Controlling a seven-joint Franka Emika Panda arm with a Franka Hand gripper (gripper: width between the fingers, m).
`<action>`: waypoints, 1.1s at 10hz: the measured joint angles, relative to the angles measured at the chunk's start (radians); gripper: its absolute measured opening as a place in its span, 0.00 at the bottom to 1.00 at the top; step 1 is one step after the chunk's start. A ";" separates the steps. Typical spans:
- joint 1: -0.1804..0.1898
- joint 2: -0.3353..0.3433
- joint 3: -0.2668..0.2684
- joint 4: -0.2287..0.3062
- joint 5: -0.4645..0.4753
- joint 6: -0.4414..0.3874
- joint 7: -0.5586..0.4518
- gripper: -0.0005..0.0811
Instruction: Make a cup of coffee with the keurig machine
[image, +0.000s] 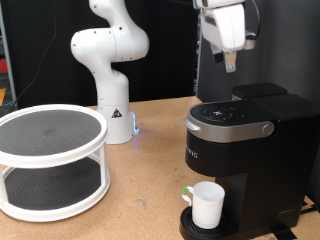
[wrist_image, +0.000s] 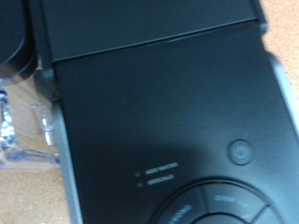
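Observation:
The keurig machine (image: 240, 140) stands at the exterior view's right, matte black, with its grey-silver lid handle (image: 235, 129) down and the lid closed. The white mug (image: 207, 205) stands upright on the machine's round drip tray (image: 190, 228), under the spout. My gripper (image: 230, 62) hangs in the air above the machine's lid, apart from it. Its fingers look pressed together and hold nothing. The wrist view looks straight down on the black lid (wrist_image: 159, 103) and its round buttons (wrist_image: 240, 151). The fingertips do not show clearly there.
A white robot arm base (image: 110, 70) stands at the back middle of the wooden table. A white two-tier round shelf (image: 50, 160) with dark mesh trays fills the exterior view's left. Black panels close off the back.

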 joint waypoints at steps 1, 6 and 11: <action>0.000 0.009 0.001 0.021 -0.008 -0.003 0.009 1.00; -0.001 0.087 0.000 0.119 -0.025 -0.018 0.039 1.00; -0.009 0.120 -0.011 0.153 -0.026 -0.042 0.025 1.00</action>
